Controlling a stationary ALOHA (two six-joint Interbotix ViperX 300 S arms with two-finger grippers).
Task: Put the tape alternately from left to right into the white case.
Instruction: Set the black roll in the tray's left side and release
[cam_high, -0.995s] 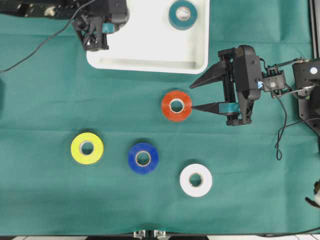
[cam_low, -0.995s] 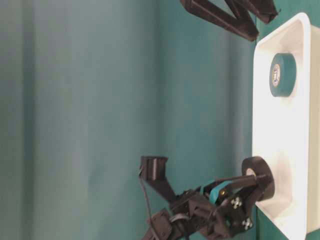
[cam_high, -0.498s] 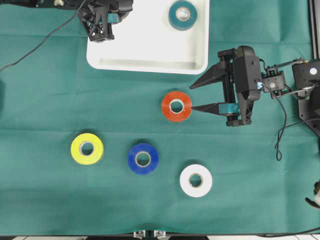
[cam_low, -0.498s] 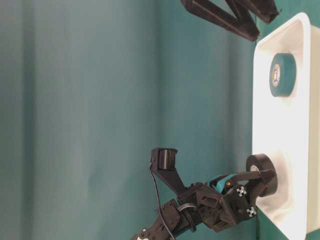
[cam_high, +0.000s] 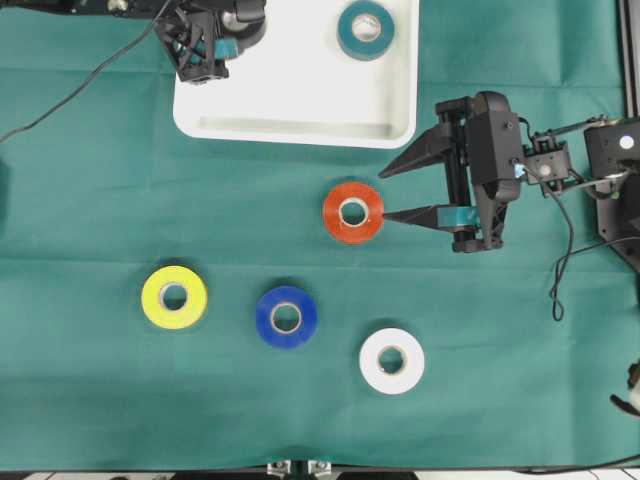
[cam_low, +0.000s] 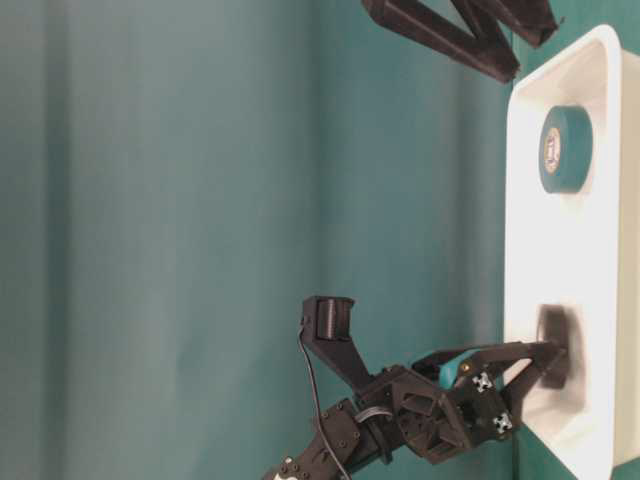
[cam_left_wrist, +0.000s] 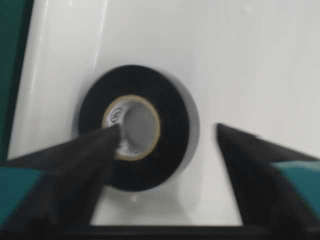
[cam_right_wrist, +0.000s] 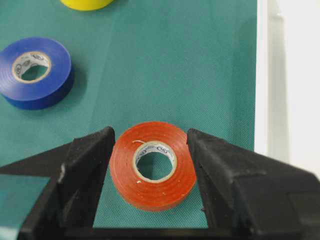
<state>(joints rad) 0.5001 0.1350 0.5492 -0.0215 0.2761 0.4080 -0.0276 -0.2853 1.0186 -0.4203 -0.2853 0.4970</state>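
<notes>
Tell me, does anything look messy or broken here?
Nothing stands out. The teal roll and black roll lie in the white case; the orange, yellow, blue and white rolls lie flat on the cloth.

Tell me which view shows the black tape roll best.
The left wrist view: the black tape roll shows large left of centre, lying in the white case between the left claw's fingers. Table-level shows only a dark blur; overhead, the arm hides it; the right wrist view misses it.
</notes>
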